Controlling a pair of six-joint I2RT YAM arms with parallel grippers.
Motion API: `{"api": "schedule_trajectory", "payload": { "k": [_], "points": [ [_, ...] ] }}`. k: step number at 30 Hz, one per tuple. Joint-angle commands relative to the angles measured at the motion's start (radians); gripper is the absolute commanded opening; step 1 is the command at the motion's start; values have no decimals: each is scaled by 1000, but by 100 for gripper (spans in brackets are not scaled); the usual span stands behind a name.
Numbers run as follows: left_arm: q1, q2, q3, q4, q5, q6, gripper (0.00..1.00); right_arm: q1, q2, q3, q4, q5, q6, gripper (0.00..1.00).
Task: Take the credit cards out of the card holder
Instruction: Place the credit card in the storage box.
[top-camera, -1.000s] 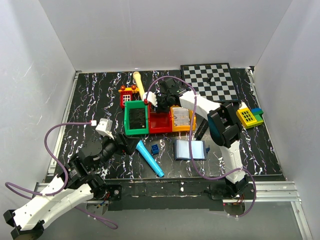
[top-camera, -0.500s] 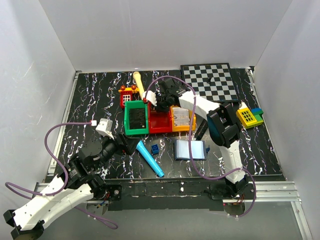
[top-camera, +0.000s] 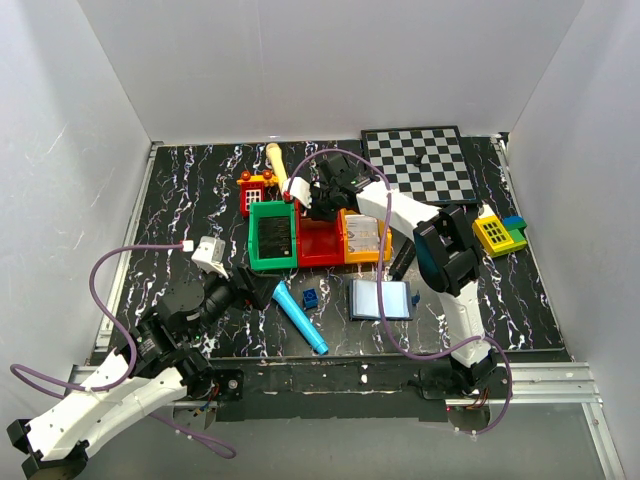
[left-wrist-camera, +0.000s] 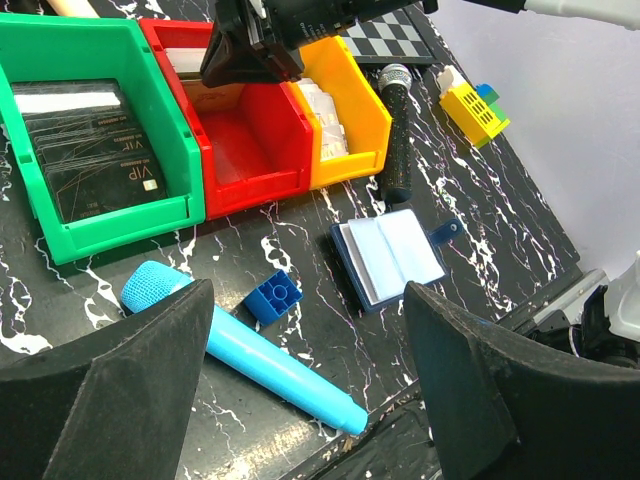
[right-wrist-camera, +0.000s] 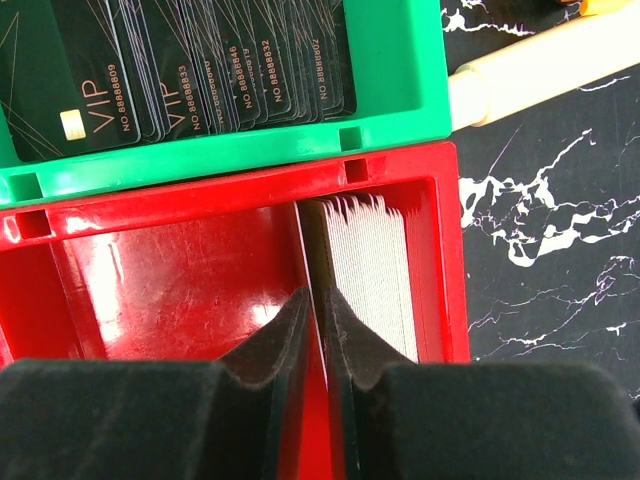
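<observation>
The card holder (top-camera: 381, 299) lies open on the table in front of the bins, light blue-grey inside; it also shows in the left wrist view (left-wrist-camera: 390, 257). My right gripper (top-camera: 308, 205) hangs over the far end of the red bin (top-camera: 322, 250). In the right wrist view it (right-wrist-camera: 318, 300) is slightly open around a thin card (right-wrist-camera: 317, 250) standing edge-on beside a stack of white cards (right-wrist-camera: 370, 270) standing in the red bin (right-wrist-camera: 150, 290). My left gripper (top-camera: 262, 292) is open and empty near the front left, its wide-apart fingers (left-wrist-camera: 130, 390) framing the scene.
A green bin (top-camera: 254, 240) holds black VIP cards (left-wrist-camera: 95, 150). An orange bin (top-camera: 349, 256) holds more cards. A cyan toy microphone (top-camera: 300, 317), a blue brick (top-camera: 310, 297) and a black microphone (top-camera: 403, 260) lie near the holder. A checkerboard (top-camera: 420, 163) and a yellow toy house (top-camera: 497, 234) are at the right.
My right gripper has shifted slightly farther back over the far end of the red bin with the card in it. The left arm has not moved.
</observation>
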Motion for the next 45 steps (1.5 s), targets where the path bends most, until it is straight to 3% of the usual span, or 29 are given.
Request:
{"api": "schedule_trajectory", "payload": {
  "k": [1,25,27,29,45],
  "points": [
    [4,9,-8,15,5,8,76,-1,15,52,50,39,21,19],
    [4,15,-10,18,13,2,77,2,24,70,128,188,91,24],
    [4,14,-10,19,14,2,77,0,25,70,136,203,98,42],
    [4,14,-10,19,14,2,77,0,25,70,142,220,102,49],
    [4,17,-13,22,23,-2,77,3,44,75,169,309,104,51]
  ]
}}
